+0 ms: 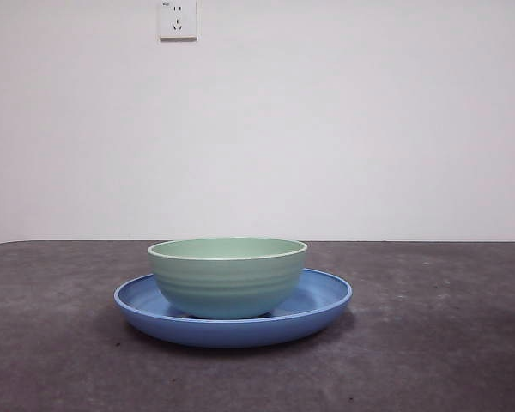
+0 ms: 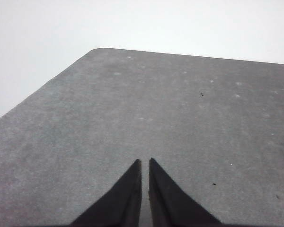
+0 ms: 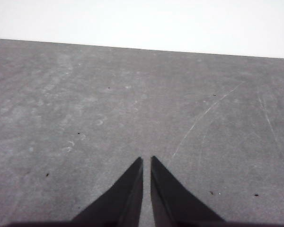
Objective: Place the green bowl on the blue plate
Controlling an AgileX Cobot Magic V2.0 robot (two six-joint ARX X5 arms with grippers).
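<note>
The green bowl stands upright inside the blue plate at the middle of the table in the front view. No arm shows in the front view. My left gripper is shut and empty over bare table; neither bowl nor plate shows in the left wrist view. My right gripper is shut and empty over bare table; neither bowl nor plate shows in the right wrist view.
The dark grey table spreads around the plate. A white wall stands behind it with a power socket high up. The left wrist view shows a rounded table corner.
</note>
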